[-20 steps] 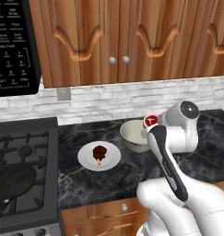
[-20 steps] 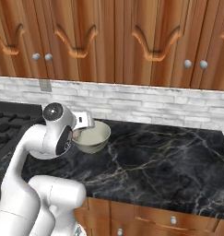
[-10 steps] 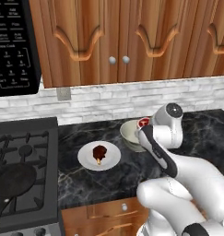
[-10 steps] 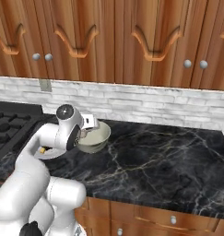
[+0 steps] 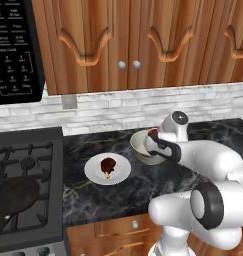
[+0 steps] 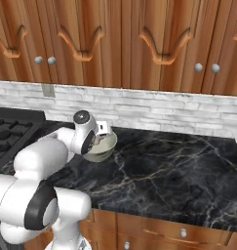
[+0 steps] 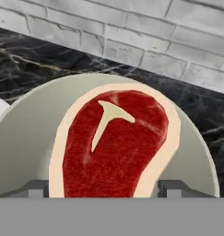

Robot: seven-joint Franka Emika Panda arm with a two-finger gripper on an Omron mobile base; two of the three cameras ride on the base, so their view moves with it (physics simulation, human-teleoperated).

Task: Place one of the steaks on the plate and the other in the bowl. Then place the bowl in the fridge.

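Steak (image 5: 108,165), the dark reddish-brown one, lies on the white plate (image 5: 121,174) well to the left of the jaws (image 7: 104,188), on the black marble tabletop (image 5: 83,195). Just right of the plate stands the pale bowl (image 5: 139,145), directly under the jaws. The jaws stand wide, one fingertip (image 7: 36,187) at each side of the bright red steak (image 7: 115,145), which fills the gap between them above the bowl; whether they touch it I cannot tell. Since a second ago the arm has swung lower and left, the hand coming down to the bowl's rim.
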